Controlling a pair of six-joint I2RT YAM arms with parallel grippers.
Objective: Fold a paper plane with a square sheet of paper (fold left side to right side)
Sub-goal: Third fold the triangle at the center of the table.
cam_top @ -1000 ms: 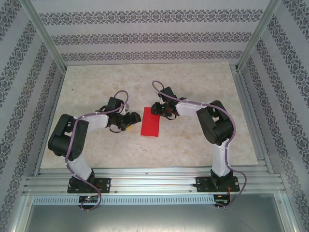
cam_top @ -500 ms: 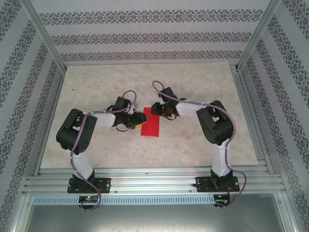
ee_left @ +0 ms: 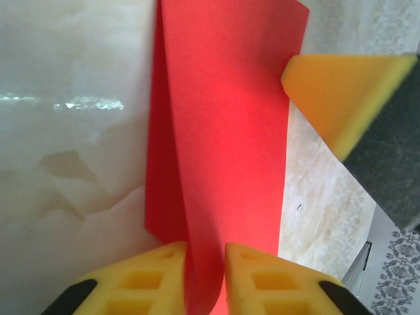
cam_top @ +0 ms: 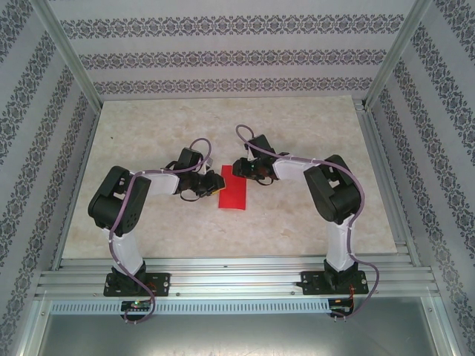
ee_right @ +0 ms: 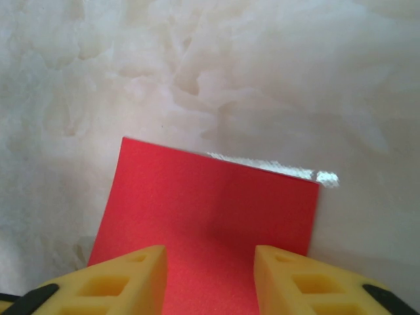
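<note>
**Left edge pinched, waiting to go over to the right**

Pinches with the left gripper [ee_left: 205, 279] a raised layer along the left side of the square sheet of paper [ee_left: 223, 131], pads narrow and the red flap caught between them. Lies straight ahead of those fingers as a rectangle, long axis running away from the arm bases with a slight slant, near the middle of the table [cam_top: 312, 126]. Straddles the sheet's far end with the right gripper [ee_right: 210, 279], jaws apart and clamping nothing, red paper lying flat beneath them.

Calls, most likely, for carrying the pinched flap across to the right edge, so falls to the left arm, which is already on it. Leaves bare marble on every side. Crowds only the far right corner, where a right finger sits touching or just beside the paper's edge; cannot tell which.
</note>
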